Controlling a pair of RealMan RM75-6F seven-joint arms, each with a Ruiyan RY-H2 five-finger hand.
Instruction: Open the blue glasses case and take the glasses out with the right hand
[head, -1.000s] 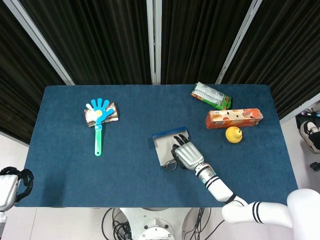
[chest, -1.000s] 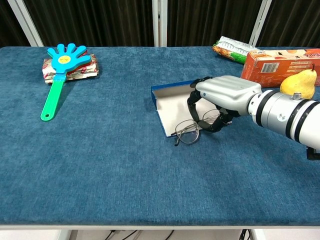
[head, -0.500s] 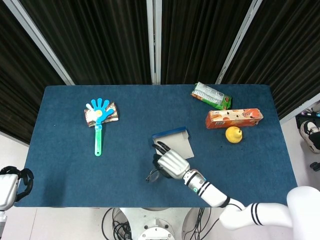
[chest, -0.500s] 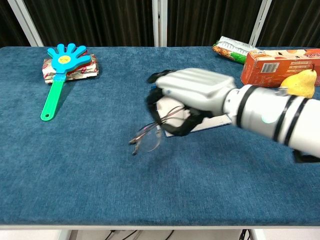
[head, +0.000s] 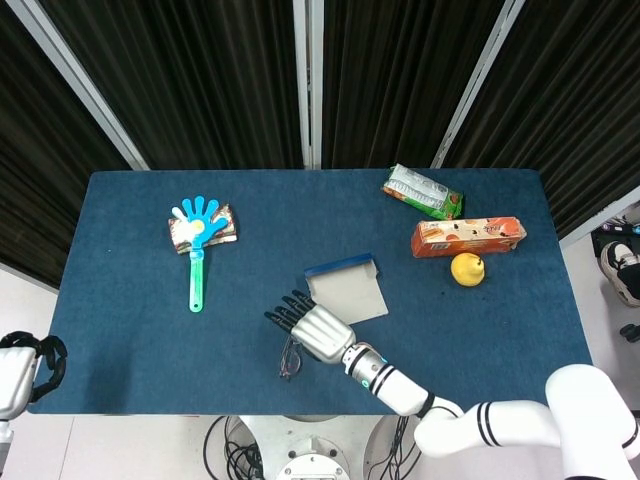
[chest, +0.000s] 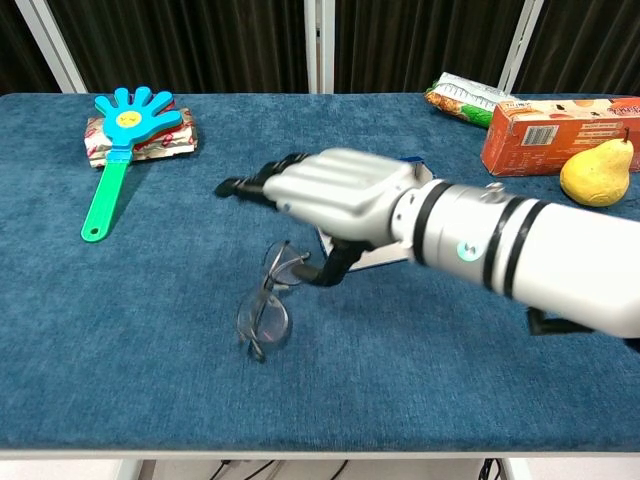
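Now the glasses (chest: 265, 310) lie on the blue table (head: 130, 300), a thin dark wire frame with clear lenses, just beside the open blue glasses case (head: 345, 288) on its near-left side. In the chest view one lens sits toward the table's near edge and the other nearer the case, with a temple arm running up under the right hand (chest: 325, 195). That hand hangs over them, fingers stretched out flat and apart toward the left; its thumb curls down close to the frame, though whether it touches cannot be told. The case lies flat with its pale lining up and its blue edge on the far side.

Half a second ago the same hand gripped the glasses and carried them off the table next to the case; a second ago it was closing on them at the case's near edge. The left hand (head: 20, 365) rests off the table's near-left corner, its fingers curled loosely inward.
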